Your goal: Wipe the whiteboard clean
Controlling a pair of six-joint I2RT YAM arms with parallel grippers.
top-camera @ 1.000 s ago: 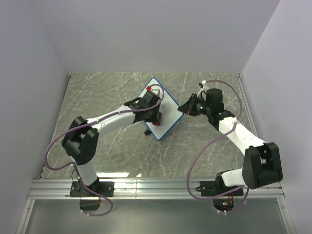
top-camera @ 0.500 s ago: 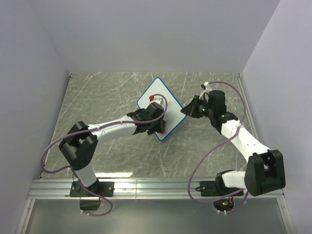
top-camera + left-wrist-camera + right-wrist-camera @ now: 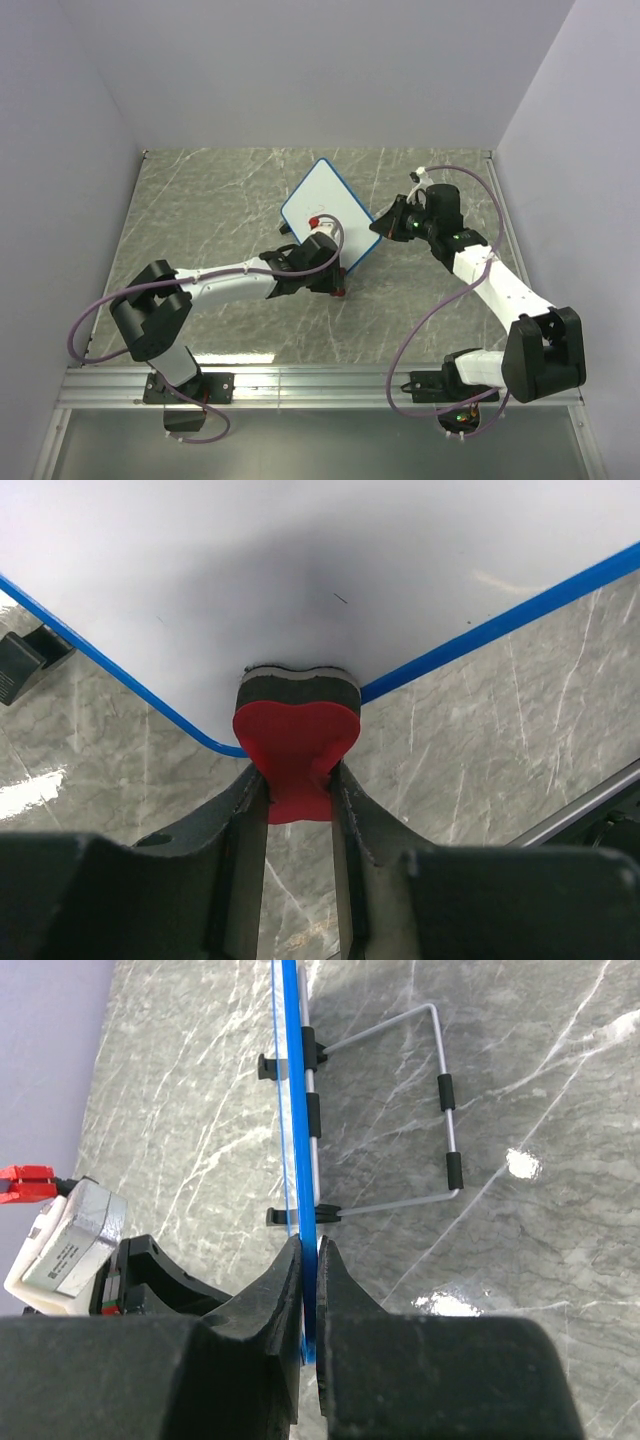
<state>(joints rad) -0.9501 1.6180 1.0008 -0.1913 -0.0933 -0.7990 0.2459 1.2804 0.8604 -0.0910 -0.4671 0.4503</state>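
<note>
The whiteboard (image 3: 322, 205) is a white board with a blue frame, standing tilted at the table's middle. My right gripper (image 3: 377, 226) is shut on its right edge; the blue frame (image 3: 296, 1120) runs between the jaws in the right wrist view. My left gripper (image 3: 338, 283) is shut on the red eraser (image 3: 295, 742), whose dark felt face presses on the board's near corner (image 3: 300, 600). A faint small mark (image 3: 341, 598) shows on the white surface above the eraser.
The board's wire stand (image 3: 440, 1110) with black sleeves rests on the grey marble table (image 3: 200, 200) behind the board. A black foot (image 3: 20, 660) shows at the left. White walls enclose the table on three sides.
My left gripper has dragged the eraser down the board from its lower part to its near lower corner. The right gripper has kept its hold; the board shifted slightly.
</note>
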